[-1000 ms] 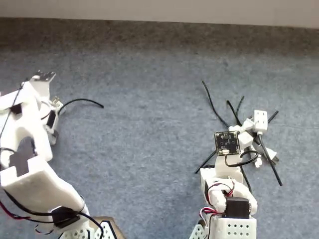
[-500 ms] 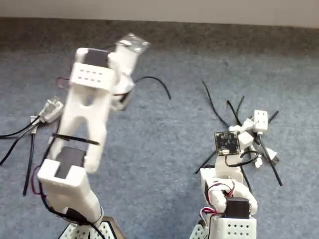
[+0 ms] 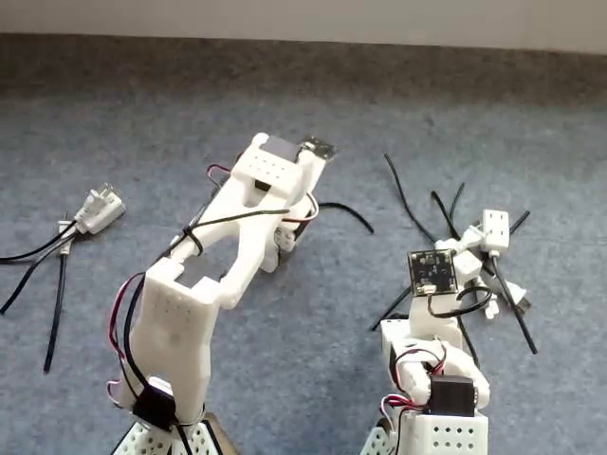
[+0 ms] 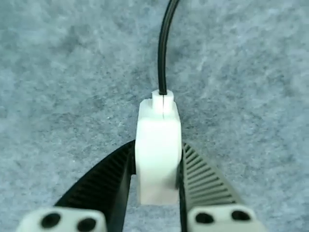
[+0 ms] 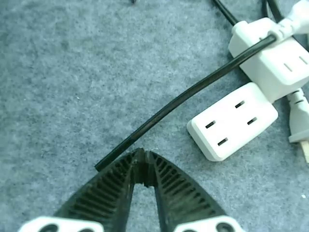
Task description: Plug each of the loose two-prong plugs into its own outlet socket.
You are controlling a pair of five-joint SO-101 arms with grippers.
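Left gripper (image 4: 158, 147) was pinching a white outlet block square between its two black fingers, one on each side of the body. The block's black cord (image 4: 163, 43) ran straight out of the far end, over the grey mat (image 4: 58, 72). Couldn't see the slots, and couldn't tell if the block was touching the mat or just over it.

From the high view, the left arm (image 3: 228, 256) was stretched out to about the middle of the table. That put the block between the spare plug (image 3: 98, 209), lying off to the left with its own cords, and the outlets (image 3: 484, 237) over on the right, well apart from both.

Right arm (image 3: 432, 379) sat low at the near edge, close to the outlets. Right gripper (image 5: 141, 162) was pressed together with nothing in it, its tips just beside a loose black wire (image 5: 183, 99) on the mat. Just past that wire was a white block (image 5: 231, 121) lying flat, slots facing up, nothing plugged into them. A second block (image 5: 270, 53) touched it on the far side, and the wire ran up over that one. A plug (image 5: 298, 121) lay right beside the blocks.
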